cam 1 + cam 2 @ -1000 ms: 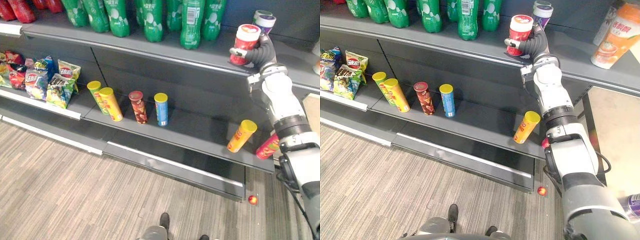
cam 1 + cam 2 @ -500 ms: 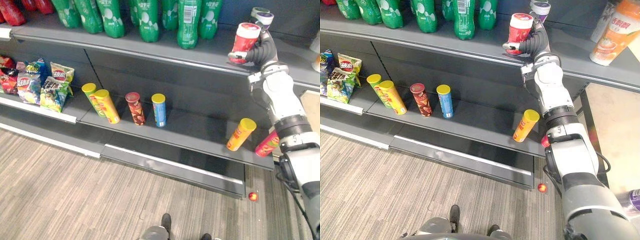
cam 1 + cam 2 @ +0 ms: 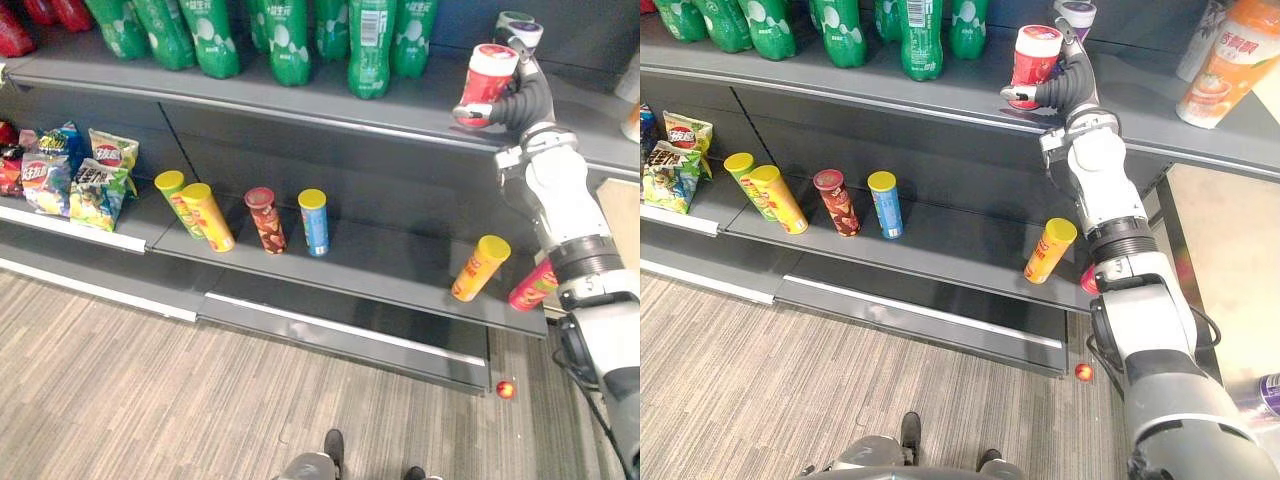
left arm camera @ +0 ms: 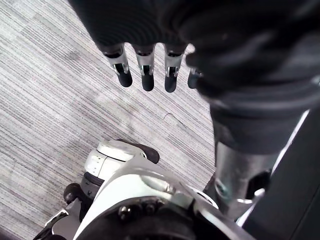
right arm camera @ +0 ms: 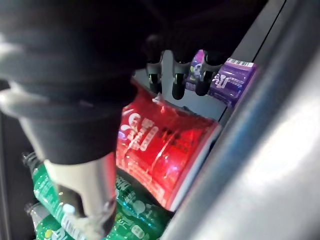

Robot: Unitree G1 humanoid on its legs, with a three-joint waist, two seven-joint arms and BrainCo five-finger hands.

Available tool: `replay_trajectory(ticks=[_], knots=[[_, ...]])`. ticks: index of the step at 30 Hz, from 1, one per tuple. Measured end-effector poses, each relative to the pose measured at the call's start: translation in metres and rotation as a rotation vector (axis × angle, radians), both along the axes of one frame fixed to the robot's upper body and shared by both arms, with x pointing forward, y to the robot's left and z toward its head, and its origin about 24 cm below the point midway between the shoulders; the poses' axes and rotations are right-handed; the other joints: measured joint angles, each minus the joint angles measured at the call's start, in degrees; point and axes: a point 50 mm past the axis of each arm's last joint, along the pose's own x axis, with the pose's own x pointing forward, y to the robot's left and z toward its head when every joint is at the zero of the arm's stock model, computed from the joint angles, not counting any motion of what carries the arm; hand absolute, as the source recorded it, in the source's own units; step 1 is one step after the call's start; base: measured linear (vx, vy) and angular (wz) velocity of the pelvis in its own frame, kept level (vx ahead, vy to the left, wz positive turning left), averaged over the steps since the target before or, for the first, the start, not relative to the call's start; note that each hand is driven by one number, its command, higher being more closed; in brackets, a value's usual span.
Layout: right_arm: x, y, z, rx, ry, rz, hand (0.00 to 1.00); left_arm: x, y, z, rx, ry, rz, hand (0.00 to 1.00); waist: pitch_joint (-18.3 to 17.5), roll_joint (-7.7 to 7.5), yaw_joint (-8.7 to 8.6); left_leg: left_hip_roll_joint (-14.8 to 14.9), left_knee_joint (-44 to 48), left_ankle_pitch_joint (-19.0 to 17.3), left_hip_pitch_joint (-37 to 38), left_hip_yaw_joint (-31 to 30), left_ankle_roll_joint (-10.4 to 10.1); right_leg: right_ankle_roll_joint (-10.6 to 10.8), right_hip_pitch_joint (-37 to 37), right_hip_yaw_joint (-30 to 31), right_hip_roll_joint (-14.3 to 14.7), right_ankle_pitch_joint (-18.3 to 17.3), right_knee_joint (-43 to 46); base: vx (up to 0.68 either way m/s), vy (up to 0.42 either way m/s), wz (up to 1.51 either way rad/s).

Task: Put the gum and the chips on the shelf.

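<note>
- Head views: your right hand is raised to the top shelf with its fingers spread open round the red, white-lidded gum tub.
- The tub is tilted, with its base at the shelf's front edge. You cannot tell whether it touches the shelf.
- A purple tub stands just behind the gum tub. Green bottles line the same shelf to the left, and an orange bottle stands to the right.
- On the lower shelf an orange chips can leans near your right arm, with a pink can partly hidden behind the arm.
- Further left on that shelf are a green can, a yellow can, a red-brown can and a blue can. Chip bags sit beyond them.
- A small red ball lies on the floor below the shelving.
- Left wrist view: your left hand hangs over the striped floor with its fingers straight and loose, holding nothing.
- Right wrist view: your fingers are spread open on one side of the gum tub and the thumb is on the other, so the tub is not clamped between them. The purple tub shows just past the fingertips, and the green bottles lie beyond the red tub.
</note>
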Motion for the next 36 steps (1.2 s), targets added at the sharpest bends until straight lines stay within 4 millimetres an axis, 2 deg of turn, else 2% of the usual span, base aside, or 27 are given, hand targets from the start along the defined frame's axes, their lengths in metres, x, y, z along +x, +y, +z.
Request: replay_trajectory(ticks=[8,12,16,20,22,25,29,32,34,36], knots=[[-0.011,0.003,0.0,0.032,-0.083,0.021,0.0,0.0,0.0,0.0,0.003,-0.002,-0.004,0.0,-0.1,-0.12,-0.12,0.1,0.0,-0.5,0.8,1.1,-0.3,0.0,0.0,1.0,0.0,0.1,-0.1,0.05,0.002,-0.06],[-0.016,-0.003,0.001,0.085,-0.13,-0.025,0.0,0.0,0.0,0.0,0.008,-0.011,-0.004,0.0,-0.1,-0.17,-0.23,0.2,0.0,-0.4,0.9,1.2,-0.3,0.3,0.0,1.2,0.2,0.2,-0.1,0.04,-0.006,-0.02],[-0.021,-0.013,0.004,0.143,-0.177,-0.087,0.0,-0.003,0.001,0.0,0.014,-0.006,-0.003,0.0,-0.2,-0.2,-1.35,0.5,0.0,-0.3,1.1,1.8,-0.1,0.6,-0.1,1.7,0.3,0.5,-0.1,0.03,-0.007,-0.07],[-0.034,-0.01,0.023,0.168,-0.301,-0.077,0.0,-0.005,0.001,0.0,0.018,-0.006,-0.002,0.0,-0.4,-0.26,-1.87,1.2,0.0,-0.3,1.0,2.9,-0.1,0.5,-1.0,3.3,1.0,0.6,-0.1,0.04,-0.023,-0.21],[-0.044,-0.004,0.034,0.179,-0.377,-0.057,0.0,-0.011,0.002,-0.002,0.017,0.019,0.004,0.0,-1.9,-0.25,-2.88,1.7,0.0,-0.3,1.0,3.0,-0.2,0.5,-1.0,3.7,1.5,0.6,-0.1,0.04,-0.033,-0.05],[-0.059,0.004,0.046,0.182,-0.483,-0.005,0.0,-0.015,0.003,-0.002,0.019,0.03,0.005,0.0,-3.9,-0.31,-3.03,2.5,0.0,-0.2,1.0,4.1,-0.6,0.1,-1.6,5.0,2.2,0.6,-0.1,0.03,-0.036,-0.19],[-0.081,0.009,0.054,0.189,-0.564,0.063,0.0,-0.019,0.004,-0.002,0.03,0.046,-0.009,0.0,-5.5,-0.31,-3.37,3.4,0.0,-0.1,0.9,4.5,-1.2,-0.7,-1.9,5.6,3.0,0.6,0.1,-0.02,-0.038,-0.09],[-0.098,0.019,0.042,0.197,-0.555,0.175,0.0,-0.026,0.005,-0.004,0.032,0.07,0.004,0.0,-6.6,-0.51,-3.35,4.1,0.0,-0.2,1.5,5.7,-1.7,-1.1,-2.0,7.0,3.7,0.5,0.2,-0.04,-0.03,-0.21],[-0.109,0.03,0.026,0.226,-0.519,0.268,0.0,-0.03,0.005,-0.004,0.032,0.083,0.007,0.0,-7.1,-0.83,-3.74,4.5,0.0,-0.5,1.6,6.3,-2.1,-1.3,-2.1,7.8,4.1,0.4,0.1,-0.05,-0.029,-0.24],[-0.12,0.043,-0.001,0.243,-0.421,0.366,0.0,-0.035,0.005,-0.005,0.036,0.096,0.011,0.0,-7.7,-1.18,-4.68,4.9,0.0,-0.4,1.5,7.1,-2.3,-1.5,-2.9,8.4,4.4,0.0,0.2,-0.03,-0.016,-0.21]])
